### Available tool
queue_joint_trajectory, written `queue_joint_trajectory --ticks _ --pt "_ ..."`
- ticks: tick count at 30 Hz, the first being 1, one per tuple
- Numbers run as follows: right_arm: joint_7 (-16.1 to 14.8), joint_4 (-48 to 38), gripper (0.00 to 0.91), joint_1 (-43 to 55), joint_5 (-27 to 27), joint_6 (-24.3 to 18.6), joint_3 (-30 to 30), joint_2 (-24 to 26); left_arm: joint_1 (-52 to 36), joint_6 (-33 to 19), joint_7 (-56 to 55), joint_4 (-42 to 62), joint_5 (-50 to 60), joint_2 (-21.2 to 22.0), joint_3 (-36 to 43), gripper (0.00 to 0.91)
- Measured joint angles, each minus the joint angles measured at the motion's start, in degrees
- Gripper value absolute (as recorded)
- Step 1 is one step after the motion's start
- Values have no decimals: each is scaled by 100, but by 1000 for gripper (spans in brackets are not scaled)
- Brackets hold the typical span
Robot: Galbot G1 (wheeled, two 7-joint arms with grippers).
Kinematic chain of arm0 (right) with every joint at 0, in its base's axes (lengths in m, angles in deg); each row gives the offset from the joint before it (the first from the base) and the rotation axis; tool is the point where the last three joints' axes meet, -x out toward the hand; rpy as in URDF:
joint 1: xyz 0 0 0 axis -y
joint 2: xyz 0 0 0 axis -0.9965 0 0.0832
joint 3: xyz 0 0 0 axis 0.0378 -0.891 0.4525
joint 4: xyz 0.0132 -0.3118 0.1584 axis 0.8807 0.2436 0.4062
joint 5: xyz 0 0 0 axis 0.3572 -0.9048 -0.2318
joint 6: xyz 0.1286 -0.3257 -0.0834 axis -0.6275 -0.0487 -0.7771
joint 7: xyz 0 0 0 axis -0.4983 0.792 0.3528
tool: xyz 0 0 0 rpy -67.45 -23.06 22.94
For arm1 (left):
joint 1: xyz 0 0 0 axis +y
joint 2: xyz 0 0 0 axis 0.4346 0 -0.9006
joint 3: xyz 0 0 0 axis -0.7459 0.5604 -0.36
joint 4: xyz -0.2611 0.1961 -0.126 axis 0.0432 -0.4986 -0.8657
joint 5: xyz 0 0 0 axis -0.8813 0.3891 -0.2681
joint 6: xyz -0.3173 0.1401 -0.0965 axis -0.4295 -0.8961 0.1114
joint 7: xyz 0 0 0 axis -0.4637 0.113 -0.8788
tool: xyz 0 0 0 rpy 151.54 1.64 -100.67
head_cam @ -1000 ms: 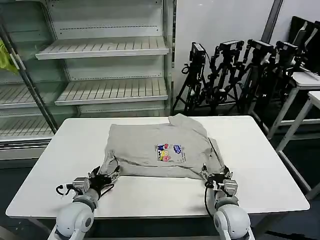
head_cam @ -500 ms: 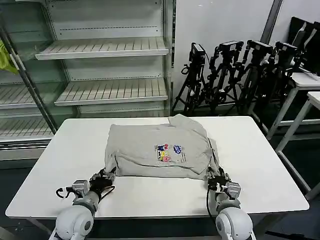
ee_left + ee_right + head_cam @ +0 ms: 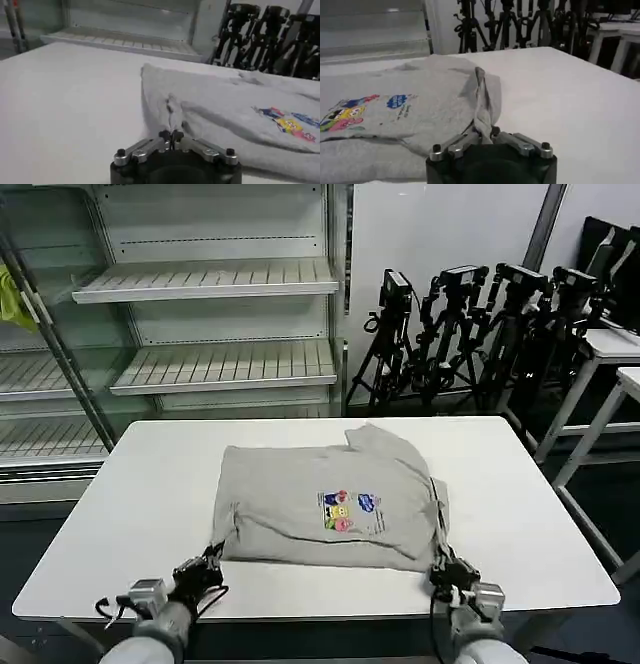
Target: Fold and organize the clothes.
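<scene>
The light grey T-shirt lies folded on the white table, its cartoon print facing up. My left gripper is at the shirt's near left corner, by the table's front edge. In the left wrist view the left gripper is shut on a ridge of the grey fabric. My right gripper is at the near right corner. In the right wrist view the right gripper is shut on a twisted strip of the shirt.
Empty display shelves stand behind the table. A yellow-green cloth hangs at the far left. Camera tripods and other white tables stand at the back right. Bare table surface lies on both sides of the shirt.
Both grippers have drawn back toward the table's front edge, pulling the shirt's near edge with them. The shirt now lies flatter and closer to me.
</scene>
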Motion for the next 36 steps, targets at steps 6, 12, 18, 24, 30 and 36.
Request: queue_joint_trajectory --ticks 6,12,18,24,30,36 --pt "-10 410 907 -505 -34 23 203 226 759 -5 -182 -563 38 62 -174 907" --pt "-38 651 907 -587 -49 -149 472 310 1128 78 -323 -839 19 23 -394 907" --pt "-51 932 907 -545 -37 -345 733 411 1186 107 -329 -1123 -159 -68 -721 907" --pt "24 926 907 -164 -31 -346 744 457 830 149 -327 -1152 -299 -187 -762 907" --pt "166 224 907 868 -38 -139 412 441 -51 276 -358 -631 -396 -346 -385 907" --pt "257 -945 907 2228 -148 76 -129 290 -1204 332 -398 278 -459 -416 237 907"
